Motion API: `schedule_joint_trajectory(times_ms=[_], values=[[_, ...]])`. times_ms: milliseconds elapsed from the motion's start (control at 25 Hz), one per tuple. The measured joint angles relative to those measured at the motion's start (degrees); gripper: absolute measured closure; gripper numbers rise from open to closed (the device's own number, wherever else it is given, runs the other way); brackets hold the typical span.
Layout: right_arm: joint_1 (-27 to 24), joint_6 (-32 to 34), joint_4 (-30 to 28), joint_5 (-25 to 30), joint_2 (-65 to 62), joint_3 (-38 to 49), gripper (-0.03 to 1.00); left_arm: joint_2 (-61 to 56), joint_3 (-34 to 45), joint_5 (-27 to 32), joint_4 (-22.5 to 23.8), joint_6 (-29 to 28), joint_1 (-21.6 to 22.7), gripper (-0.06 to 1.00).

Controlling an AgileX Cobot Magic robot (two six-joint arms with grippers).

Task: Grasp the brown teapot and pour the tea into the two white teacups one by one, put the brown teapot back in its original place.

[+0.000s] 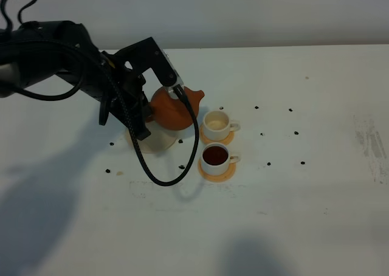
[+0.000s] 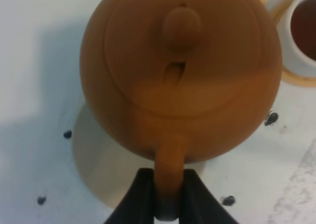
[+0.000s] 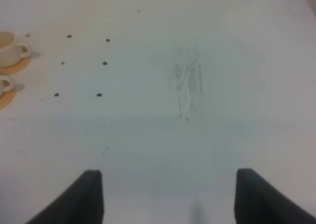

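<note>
The brown teapot (image 1: 174, 110) (image 2: 177, 81) hangs just above the beige saucer (image 1: 157, 142) (image 2: 98, 160). My left gripper (image 1: 148, 113) (image 2: 168, 187) is shut on its loop handle. The spout points right toward the far white teacup (image 1: 217, 125) and stops short of it; that cup looks pale inside. The near white teacup (image 1: 216, 157) (image 2: 303, 31) holds dark tea. Each cup stands on an orange coaster (image 1: 217, 172). My right gripper (image 3: 170, 199) is open over bare table, with both cups (image 3: 10, 49) far off at the edge of its view.
Small dark marks (image 1: 268, 164) dot the white table (image 1: 316, 215) around the cups and saucer. A scuffed patch (image 1: 371, 142) lies at the right. The left arm's black cable (image 1: 164, 180) loops down in front of the saucer.
</note>
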Motion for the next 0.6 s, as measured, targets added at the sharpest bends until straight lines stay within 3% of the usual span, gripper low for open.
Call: schedule_joint_trajectory(times_ms=[360, 600], values=[[0.00, 0.00, 0.00, 0.00, 0.00, 0.00, 0.42, 5.25, -4.98, 0.37, 3.01, 5.11, 0.08, 0.86], [0.00, 0.00, 0.00, 0.00, 0.00, 0.00, 0.42, 5.45, -5.37, -2.76, 6.86, 7.62, 0.15, 0.86]])
